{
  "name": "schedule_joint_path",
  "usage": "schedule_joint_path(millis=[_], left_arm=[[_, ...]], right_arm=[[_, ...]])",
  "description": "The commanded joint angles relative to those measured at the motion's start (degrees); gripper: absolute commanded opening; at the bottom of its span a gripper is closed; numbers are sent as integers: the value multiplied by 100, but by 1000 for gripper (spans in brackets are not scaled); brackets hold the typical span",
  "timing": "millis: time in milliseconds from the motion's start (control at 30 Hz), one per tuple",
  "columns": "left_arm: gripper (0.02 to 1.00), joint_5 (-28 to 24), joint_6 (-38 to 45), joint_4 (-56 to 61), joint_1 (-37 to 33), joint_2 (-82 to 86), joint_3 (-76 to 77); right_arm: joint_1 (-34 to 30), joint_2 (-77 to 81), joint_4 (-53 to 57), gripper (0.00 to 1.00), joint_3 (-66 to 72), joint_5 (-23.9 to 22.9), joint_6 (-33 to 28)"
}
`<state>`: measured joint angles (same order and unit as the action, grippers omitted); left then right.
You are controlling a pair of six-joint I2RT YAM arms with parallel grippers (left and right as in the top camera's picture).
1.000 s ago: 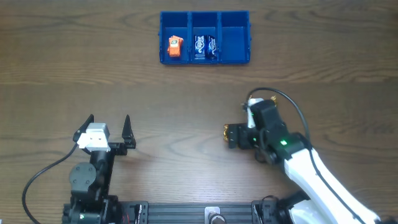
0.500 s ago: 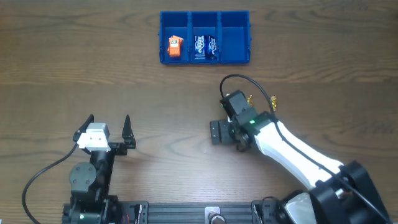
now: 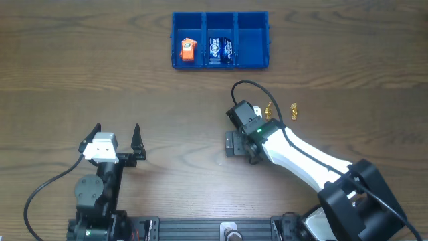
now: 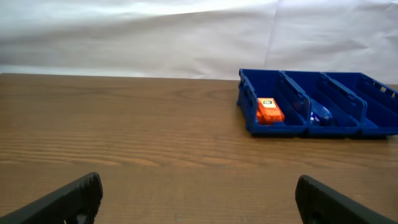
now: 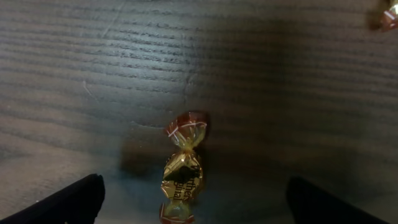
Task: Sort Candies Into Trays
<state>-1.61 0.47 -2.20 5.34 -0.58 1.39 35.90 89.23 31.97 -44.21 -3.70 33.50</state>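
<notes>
Gold candy (image 5: 182, 171): on the worktop (image 5: 298, 93), between the fingers of your right tool (image 5: 194, 186), not yet held.
Right tool: fingers apart, one at each side.
Risk: closing too high may catch only the twisted wrapper end, and the candy can slip out.
Around: second gold candy (image 5: 388, 17) near; blue tray (image 3: 254, 40) well apart, the way to it free.
Left tool (image 3: 117, 127): fingers apart, near its base.

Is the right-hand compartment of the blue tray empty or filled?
Empty: the top view shows bare floor in the right compartment; the left holds an orange candy, the middle blue candies.
</notes>
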Motion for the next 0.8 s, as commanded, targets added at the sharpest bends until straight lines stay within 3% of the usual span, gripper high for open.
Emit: schedule_joint_path(millis=[33, 233, 367, 533, 800], left_arm=[[998, 52, 85, -227, -17, 37, -111], [998, 52, 83, -227, -17, 37, -111], [998, 55, 83, -227, -17, 37, -111], [998, 55, 83, -227, -17, 37, -111], [996, 52, 83, -227, -17, 37, -111]], right_arm=[[52, 114, 7, 923, -131, -192, 127], [83, 348, 31, 836, -221, -339, 146], [118, 376, 28, 649, -271, -382, 146], [118, 413, 28, 338, -271, -380, 149], [118, 413, 24, 266, -271, -380, 146]])
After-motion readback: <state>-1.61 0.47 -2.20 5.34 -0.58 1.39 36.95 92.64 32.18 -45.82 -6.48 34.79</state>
